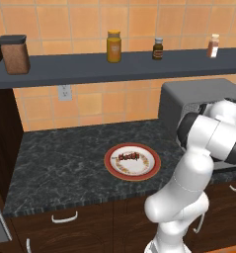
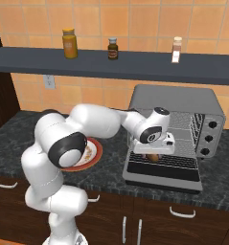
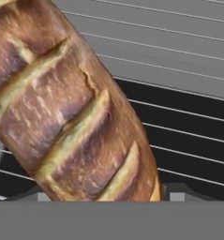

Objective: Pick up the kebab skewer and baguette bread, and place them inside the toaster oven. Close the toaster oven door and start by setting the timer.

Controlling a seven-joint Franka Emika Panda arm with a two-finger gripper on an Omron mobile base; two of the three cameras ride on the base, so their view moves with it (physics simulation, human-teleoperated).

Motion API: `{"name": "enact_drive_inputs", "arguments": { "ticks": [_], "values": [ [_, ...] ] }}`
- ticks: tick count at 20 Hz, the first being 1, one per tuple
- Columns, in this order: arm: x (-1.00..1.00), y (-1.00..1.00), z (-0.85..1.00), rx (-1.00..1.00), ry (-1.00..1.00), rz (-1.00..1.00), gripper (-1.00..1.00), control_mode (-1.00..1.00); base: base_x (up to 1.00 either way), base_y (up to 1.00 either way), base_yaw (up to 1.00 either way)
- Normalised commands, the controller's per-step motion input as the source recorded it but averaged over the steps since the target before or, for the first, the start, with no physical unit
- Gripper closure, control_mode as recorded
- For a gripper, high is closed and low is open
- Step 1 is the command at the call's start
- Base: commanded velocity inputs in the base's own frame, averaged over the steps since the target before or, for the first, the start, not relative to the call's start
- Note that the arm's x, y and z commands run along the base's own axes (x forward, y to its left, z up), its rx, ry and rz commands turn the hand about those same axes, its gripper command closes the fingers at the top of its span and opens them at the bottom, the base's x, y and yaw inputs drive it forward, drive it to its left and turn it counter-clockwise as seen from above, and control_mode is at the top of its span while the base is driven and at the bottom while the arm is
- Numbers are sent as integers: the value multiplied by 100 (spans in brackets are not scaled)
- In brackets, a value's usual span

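Brown baguette bread [image 3: 71, 112] hangs pinched between the gripper [image 2: 154, 155] fingers, over the toaster oven [image 2: 176, 129] rack at its mouth. Better to push deeper and lower it flat before letting go; kebab skewer [image 1: 129, 157] waits on the plate [image 1: 133, 174].

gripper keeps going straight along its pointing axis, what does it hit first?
The baguette bread, which lies right in front of the gripper; behind it sits the wire rack of the toaster oven. Whether the loaf is touched already is unclear.
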Motion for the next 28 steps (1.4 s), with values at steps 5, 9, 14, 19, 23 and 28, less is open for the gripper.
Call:
{"name": "enact_drive_inputs", "arguments": {
  "ticks": [5, 9, 14, 19, 23, 28],
  "values": [
    [5, 0, -2, 0, 0, 0, 100, -100, 0, 0, 0],
    [0, 3, -3, -4, -4, 0, -100, -100, 0, 0, 0],
    [0, 0, 4, 0, -13, 0, -100, -100, 0, 0, 0],
    [-1, 26, 39, 0, -7, 0, -100, -100, 0, 0, 0],
    [-69, 49, 92, 0, -4, 0, -100, -100, 0, 0, 0],
    [-80, 100, 36, -10, 0, 2, -100, -100, 0, 0, 0]
  ]
}}
